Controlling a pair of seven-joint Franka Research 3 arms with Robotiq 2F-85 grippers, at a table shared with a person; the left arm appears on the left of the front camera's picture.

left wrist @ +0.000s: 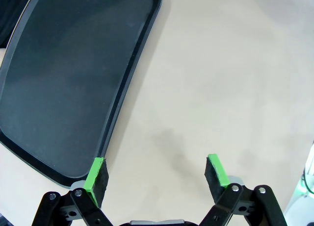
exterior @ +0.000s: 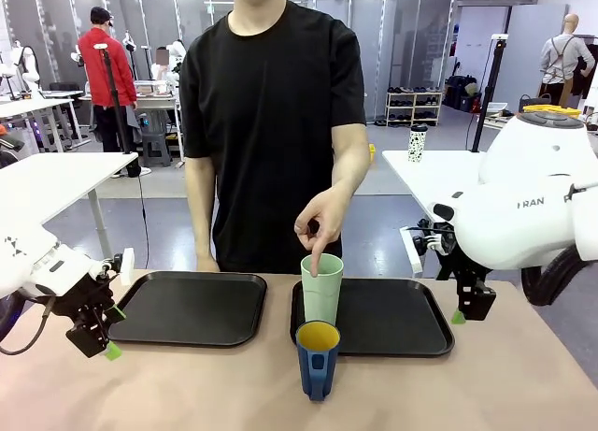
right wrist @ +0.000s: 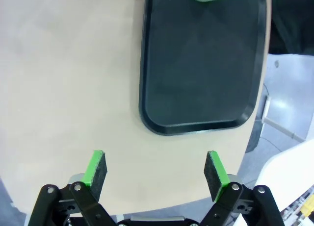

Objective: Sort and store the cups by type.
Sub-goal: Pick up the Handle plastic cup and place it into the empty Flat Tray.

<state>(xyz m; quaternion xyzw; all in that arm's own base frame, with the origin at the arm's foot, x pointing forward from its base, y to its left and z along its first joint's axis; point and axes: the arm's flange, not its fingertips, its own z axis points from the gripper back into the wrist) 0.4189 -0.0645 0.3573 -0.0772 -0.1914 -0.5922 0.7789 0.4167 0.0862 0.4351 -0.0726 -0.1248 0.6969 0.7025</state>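
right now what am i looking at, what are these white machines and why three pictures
Two white robot arms share a table with a person. The wide picture looks across it from between the arms; the other two come from cameras on each wrist, looking past that arm's claw. The left claw and right claw are open and hold nothing. The left tray and right tray are black. A mint tumbler stands at the right tray's left end, a blue mug in front of it. The person's hand points into the tumbler.
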